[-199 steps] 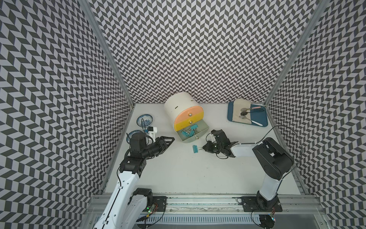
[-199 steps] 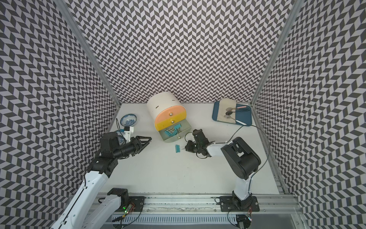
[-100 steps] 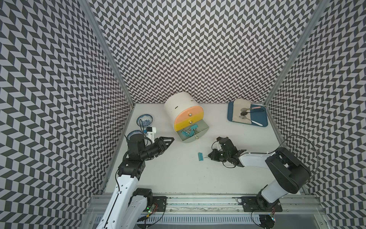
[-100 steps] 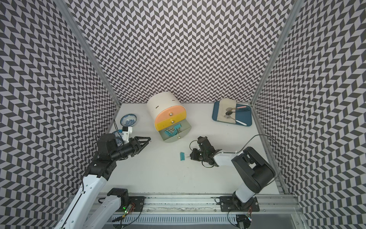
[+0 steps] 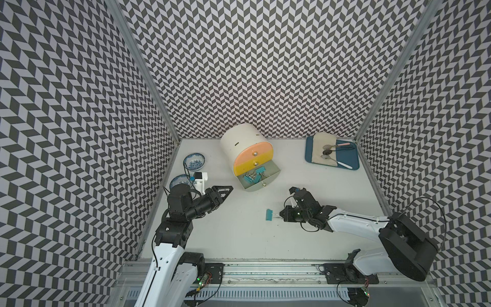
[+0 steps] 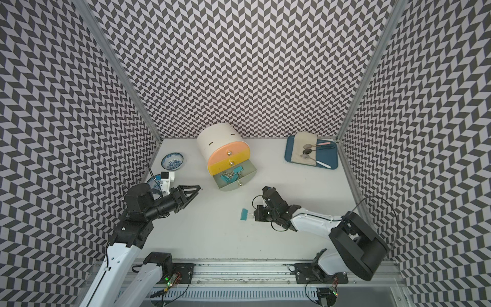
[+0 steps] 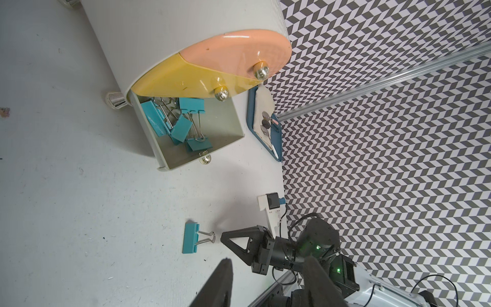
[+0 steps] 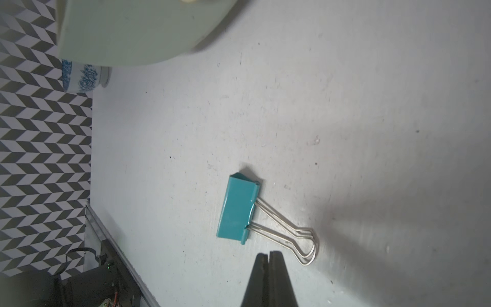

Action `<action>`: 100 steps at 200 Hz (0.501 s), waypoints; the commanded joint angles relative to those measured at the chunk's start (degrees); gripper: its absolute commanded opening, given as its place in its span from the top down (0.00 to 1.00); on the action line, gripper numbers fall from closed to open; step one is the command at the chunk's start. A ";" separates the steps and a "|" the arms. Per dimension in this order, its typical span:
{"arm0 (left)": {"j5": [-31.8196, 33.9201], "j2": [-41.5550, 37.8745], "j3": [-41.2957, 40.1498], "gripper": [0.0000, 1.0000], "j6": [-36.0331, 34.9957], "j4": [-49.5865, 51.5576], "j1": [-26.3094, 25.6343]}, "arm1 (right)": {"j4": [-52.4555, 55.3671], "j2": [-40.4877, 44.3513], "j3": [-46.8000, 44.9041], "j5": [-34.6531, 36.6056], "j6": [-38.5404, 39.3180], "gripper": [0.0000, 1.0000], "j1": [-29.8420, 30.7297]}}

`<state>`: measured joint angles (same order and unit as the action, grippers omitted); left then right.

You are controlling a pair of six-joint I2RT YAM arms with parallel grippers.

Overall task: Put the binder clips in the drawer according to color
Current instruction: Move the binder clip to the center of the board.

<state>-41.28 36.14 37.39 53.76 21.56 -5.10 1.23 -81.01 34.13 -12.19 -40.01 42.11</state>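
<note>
My right end effector (image 8: 269,253), pressed together and empty, sits just beside a teal binder clip (image 8: 237,210) near the drawer (image 5: 259,180); my left end effector (image 5: 230,188) is spread.

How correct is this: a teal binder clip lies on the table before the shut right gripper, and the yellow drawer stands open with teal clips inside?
Not the yellow drawer, which is shut: the open one holding the teal clips is the grey-green bottom drawer, as the left wrist view shows. The rest holds.
</note>
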 commanded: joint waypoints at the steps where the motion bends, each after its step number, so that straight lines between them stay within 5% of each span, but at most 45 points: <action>1: -0.27 -1.29 -0.65 0.53 0.30 0.76 0.36 | 1.23 -1.90 3.26 2.86 2.54 1.00 0.04; 100: -0.21 -2.12 -0.43 0.53 0.37 1.82 0.36 | 0.77 -9.36 5.60 3.30 3.89 1.00 -1.50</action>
<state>-41.25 34.76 37.17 54.74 22.31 -5.10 2.92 -90.26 40.03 -9.74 -37.15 40.82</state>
